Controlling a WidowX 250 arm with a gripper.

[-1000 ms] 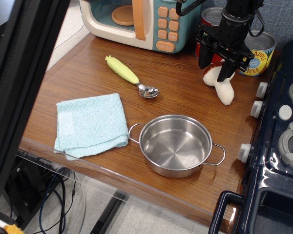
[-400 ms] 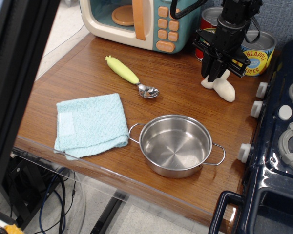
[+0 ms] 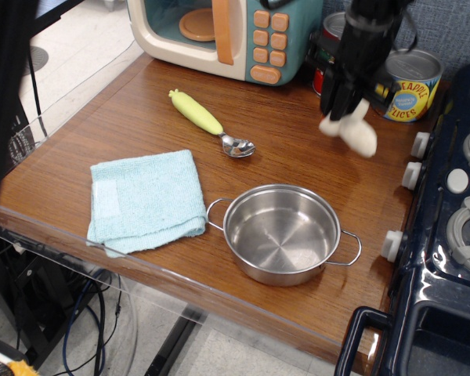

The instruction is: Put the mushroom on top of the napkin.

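Observation:
The mushroom (image 3: 354, 133) shows as a cream-white plush shape at the back right of the wooden table; its brown cap is hidden behind the fingers. My gripper (image 3: 341, 108) comes down from above and is shut on the mushroom's upper part, holding it slightly off the table. The napkin (image 3: 145, 200), light blue folded terry cloth, lies flat at the front left, far from the gripper, with nothing on it.
A steel pot (image 3: 282, 233) stands right of the napkin. A yellow-green-handled spoon (image 3: 207, 121) lies behind the napkin. A toy microwave (image 3: 219, 31) and cans (image 3: 411, 86) line the back. A dark blue toy stove (image 3: 454, 204) borders the right side.
The gripper closed on the mushroom and rose a little, lifting it from where it lay on the table. The napkin, pot and spoon have not moved.

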